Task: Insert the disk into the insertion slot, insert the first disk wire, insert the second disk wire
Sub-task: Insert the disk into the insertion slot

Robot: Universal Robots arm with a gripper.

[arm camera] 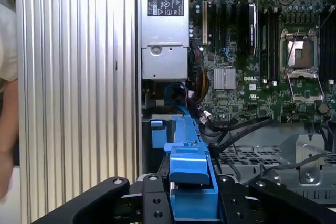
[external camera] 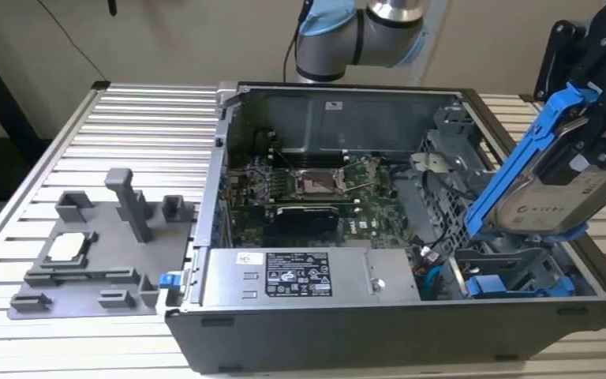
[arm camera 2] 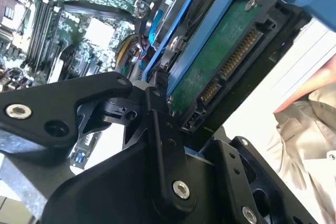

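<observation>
My gripper [external camera: 596, 118] is shut on the disk [external camera: 540, 185], a silver-grey drive in a bright blue frame. I hold it tilted in the air over the exterior view's right end of the open black computer case [external camera: 387, 339]. Below it lies the insertion slot [external camera: 514, 264], a grey sheet-metal bay. The second wrist view shows the disk's green circuit board [arm camera 2: 220, 61] and connectors, with a black finger [arm camera 2: 160, 135] against the frame. In the first wrist view the blue frame edge [arm camera: 189, 166] runs out from between the fingers. Blue and black cables [arm camera: 178, 98] lie loose beside the bay.
A silver labelled power-supply box [external camera: 293, 276] fills the case's front. The motherboard [external camera: 308, 189] lies behind it. Another blue-tabbed drive [external camera: 492, 286] sits low in the bay area. A grey fixture [external camera: 103, 245] stands on the slatted table [external camera: 124, 118]. A person's sleeve [arm camera 2: 310, 129] is close by.
</observation>
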